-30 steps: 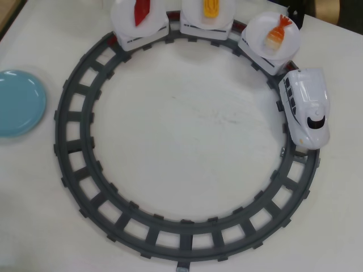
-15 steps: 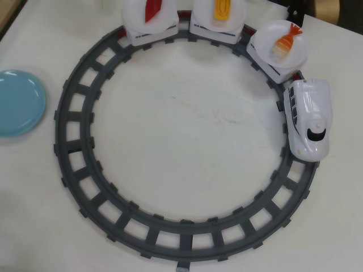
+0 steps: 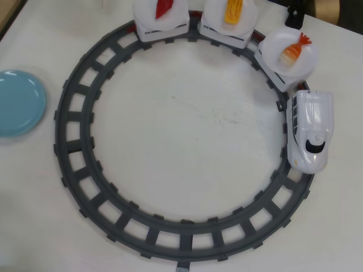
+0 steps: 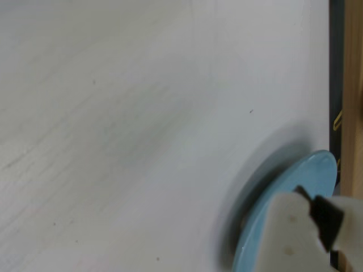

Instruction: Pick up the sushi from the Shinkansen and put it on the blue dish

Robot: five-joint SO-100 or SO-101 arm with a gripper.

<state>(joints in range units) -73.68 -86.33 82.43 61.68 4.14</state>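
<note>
**Sushi rides the far-right car, arm not yet over the track**

While the sushi [image 3: 292,51] sits on the round white plate [image 3: 289,51] of the car just behind the engine, at the far right of the overhead view, nothing is touching it. It lies tilted, its fanned red tail pointing to the far right corner. The Shinkansen [image 3: 309,130] has its black-windowed nose facing the near side on the right bend of the grey track [image 3: 74,141]. Two more cars follow along the far edge, one bearing a yellow egg piece [image 3: 233,11] and one a dark-red piece [image 3: 163,7].

Well apart from all this, the blue dish [image 3: 20,103] rests at the left edge of the table [image 3: 187,124], outside the ring of track, and it is bare.

No arm shows in the overhead view. In the wrist view a pale part of the gripper [image 4: 303,235] fills the lower right corner over the blue dish [image 4: 295,187]; whether its fingers stand wide or narrow cannot be told.

The step in hand looks like the reach toward the train. To do it well, I judge the arm should aim ahead of the car along the curve, come down from above with fingers spread across the shrimp's narrow body, and close only once centred, so the plate is not knocked.
</note>
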